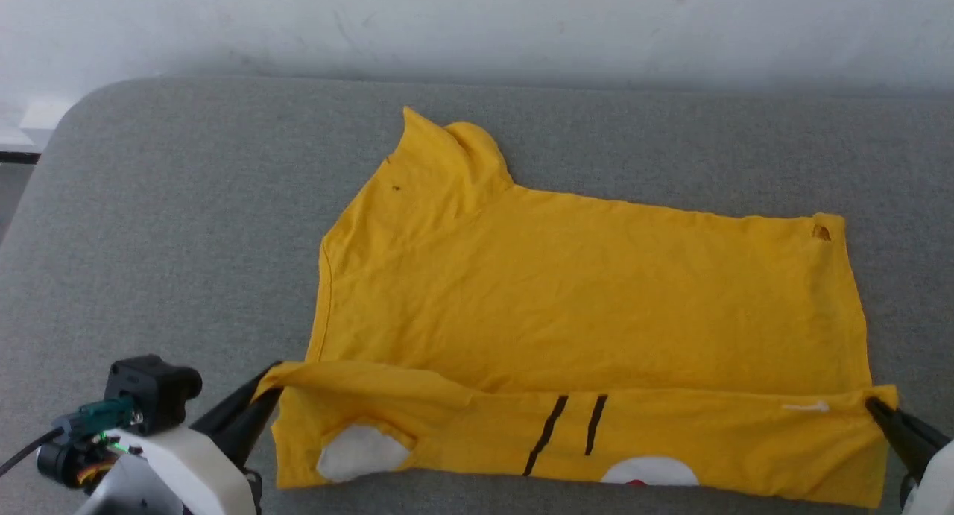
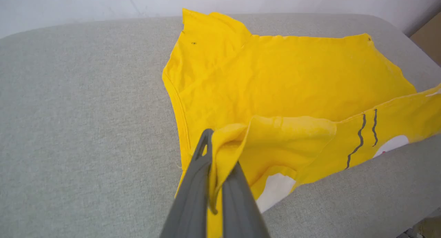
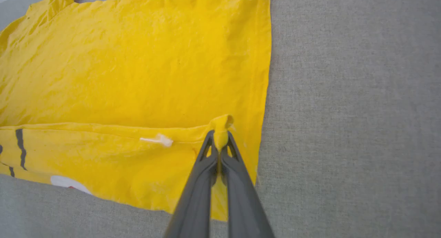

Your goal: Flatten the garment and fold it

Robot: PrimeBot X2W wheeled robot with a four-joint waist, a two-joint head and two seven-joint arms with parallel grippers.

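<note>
Both near corners of the shirt (image 1: 581,291) are pinched: the left tool (image 1: 268,387) clamps the left one, the right tool (image 1: 873,405) the right. The shirt lies from close to the worktop's far edge towards its near edge, with the near strip folded back, print up.

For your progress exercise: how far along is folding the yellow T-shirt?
Done: the bright yellow short-sleeved T-shirt lies spread flat on the grey fabric surface. In hand: the left end effector and right end effector each pinch a near corner, with the printed edge turned over. Left: laying that fold down, then further folds.
</note>
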